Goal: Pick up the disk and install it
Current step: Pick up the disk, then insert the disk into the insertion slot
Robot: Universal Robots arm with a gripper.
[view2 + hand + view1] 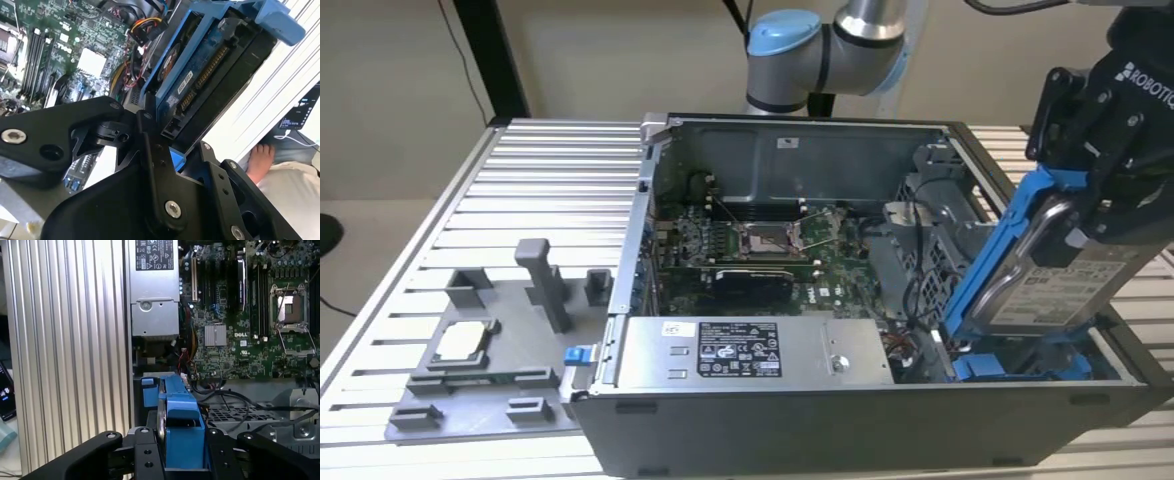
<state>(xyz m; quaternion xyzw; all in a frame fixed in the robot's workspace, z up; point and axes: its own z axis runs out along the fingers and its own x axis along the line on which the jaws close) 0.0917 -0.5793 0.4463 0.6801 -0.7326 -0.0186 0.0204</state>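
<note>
One disk (1034,250), silver-grey, white label (1051,295), blue bracket (985,270), tilted on edge, clamped tight in gripper (1087,205) above case (854,420).

The disk (1051,285) is a flat silver-grey drive with a white printed label, and it sits in a bright blue plastic bracket (983,270). It's up on edge and leaning, top end tipped toward the exterior view's right. The gripper (1087,215) is clamped on its upper part. Its lower end dips into the open case (854,420) at the near corner on the exterior view's right. In the second wrist view the disk (200,75) shows its connector edge. Can't tell if it's seated.
</note>
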